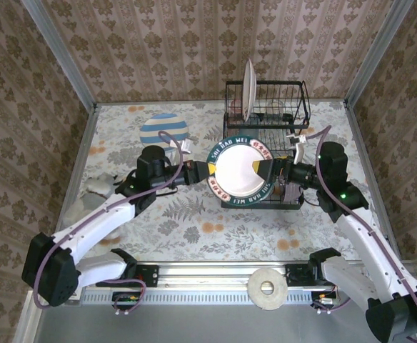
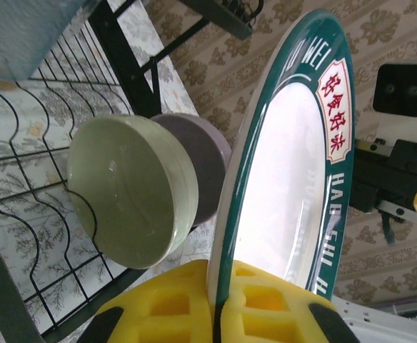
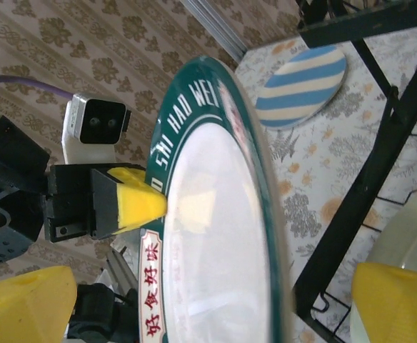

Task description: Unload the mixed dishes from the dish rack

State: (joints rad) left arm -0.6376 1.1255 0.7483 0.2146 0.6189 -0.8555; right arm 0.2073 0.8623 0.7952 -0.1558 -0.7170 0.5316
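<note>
Left hand (image 1: 203,171) is clamped on the green-rimmed plate (image 1: 238,171) at its 9 o'clock edge; right hand (image 1: 269,170) straddles the 3 o'clock edge, fingers (image 3: 23,300) apart; the plate hangs before the dish rack (image 1: 273,107); a blue-striped plate (image 1: 163,131) lies on the tabletop (image 1: 194,229) at 10 o'clock.

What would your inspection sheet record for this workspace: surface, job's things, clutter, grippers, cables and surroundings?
Surface: floral-patterned table.
Job's things: green-rimmed plate held by its rim at the near side of the rack; white plate upright on top; green bowl and lilac bowl on edge in rack; striped plate flat on table.
Clutter: tape roll on near rail; grey lump at left edge, unclear.
Grippers: left gripper shut on green-rimmed plate; right gripper open, fingers astride the opposite rim.
Cables: a purple cable along each arm.
Surroundings: patterned walls.
</note>
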